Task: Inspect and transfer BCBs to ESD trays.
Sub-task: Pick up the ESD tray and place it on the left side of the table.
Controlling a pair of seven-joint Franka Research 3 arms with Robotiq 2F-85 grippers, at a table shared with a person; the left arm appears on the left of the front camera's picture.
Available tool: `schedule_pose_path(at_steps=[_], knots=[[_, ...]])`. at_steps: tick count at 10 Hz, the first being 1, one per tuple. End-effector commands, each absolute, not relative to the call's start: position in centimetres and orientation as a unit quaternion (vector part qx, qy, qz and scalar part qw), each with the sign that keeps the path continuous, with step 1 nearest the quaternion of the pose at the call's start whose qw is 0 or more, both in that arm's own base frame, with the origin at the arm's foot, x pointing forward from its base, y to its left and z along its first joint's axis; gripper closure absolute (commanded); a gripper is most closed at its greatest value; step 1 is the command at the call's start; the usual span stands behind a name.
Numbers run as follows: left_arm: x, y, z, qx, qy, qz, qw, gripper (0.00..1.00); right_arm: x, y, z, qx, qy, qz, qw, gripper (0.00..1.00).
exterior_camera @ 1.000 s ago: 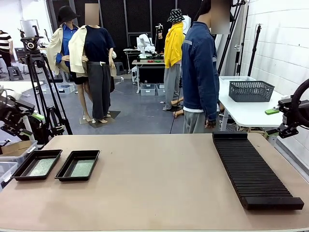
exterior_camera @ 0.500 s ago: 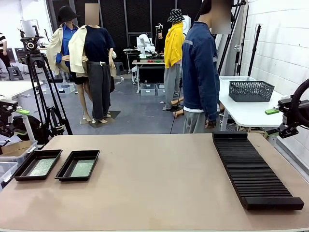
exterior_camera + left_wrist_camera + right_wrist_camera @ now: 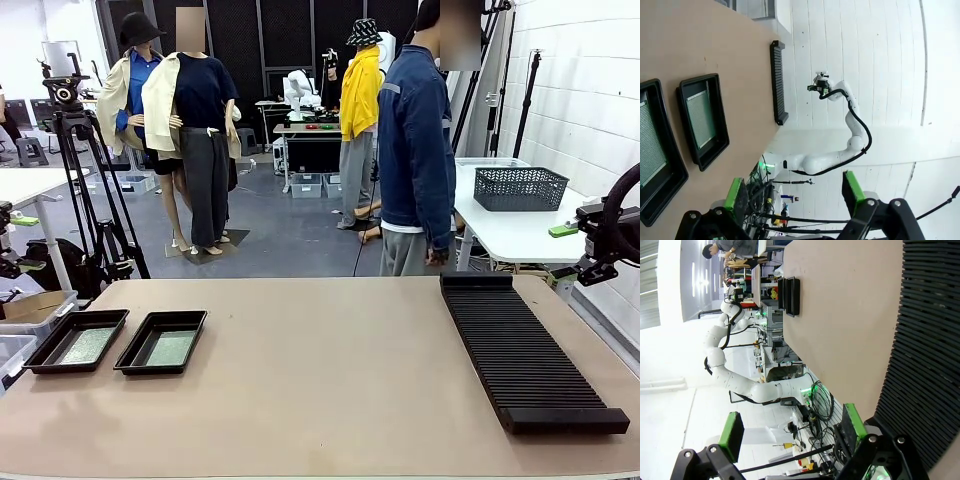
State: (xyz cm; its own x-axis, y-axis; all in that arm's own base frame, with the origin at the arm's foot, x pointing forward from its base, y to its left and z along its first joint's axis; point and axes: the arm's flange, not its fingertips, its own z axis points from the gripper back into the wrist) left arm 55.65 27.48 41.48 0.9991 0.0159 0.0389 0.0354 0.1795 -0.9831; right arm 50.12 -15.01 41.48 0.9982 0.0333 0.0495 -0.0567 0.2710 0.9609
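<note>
Two black ESD trays [image 3: 48, 340] [image 3: 138, 342] lie side by side at the table's left front, each with a green BCB [image 3: 86, 346] [image 3: 169, 348] flat inside. My left gripper [image 3: 14, 243] hangs off the table's left edge, above and behind the trays. Its wrist view looks down on both trays [image 3: 721, 117] [image 3: 672, 150] and their boards [image 3: 701, 114] [image 3: 650, 145], and the left gripper [image 3: 794, 190] is open and empty. My right gripper [image 3: 578, 250] is raised beyond the table's right edge. In its own wrist view the right gripper [image 3: 792, 430] is open and empty.
A long black ribbed rack [image 3: 525, 350] lies along the table's right side, seen also as the rack [image 3: 930, 340] under my right gripper. A person [image 3: 415, 150] in a denim jacket stands at the far edge. A dark mesh basket [image 3: 520, 187] sits on a white side table behind.
My left gripper has drawn back to the left, almost out of the front view. The right arm, the trays and the person have not moved.
</note>
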Motion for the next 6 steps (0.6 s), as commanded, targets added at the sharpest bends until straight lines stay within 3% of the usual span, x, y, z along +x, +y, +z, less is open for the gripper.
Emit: schedule_pose_path(at_steps=[1, 6], knots=[[55.52, 27.56, 41.26, -0.641, -0.019, -0.004, 0.767, 0.0, 49.87, -14.77, 41.54, 0.602, -0.011, 0.028, 0.798, 0.0], [55.52, 27.56, 41.26, -0.641, -0.019, -0.004, 0.767, 0.0, 49.87, -14.77, 41.54, 0.602, -0.011, 0.028, 0.798, 0.0]])
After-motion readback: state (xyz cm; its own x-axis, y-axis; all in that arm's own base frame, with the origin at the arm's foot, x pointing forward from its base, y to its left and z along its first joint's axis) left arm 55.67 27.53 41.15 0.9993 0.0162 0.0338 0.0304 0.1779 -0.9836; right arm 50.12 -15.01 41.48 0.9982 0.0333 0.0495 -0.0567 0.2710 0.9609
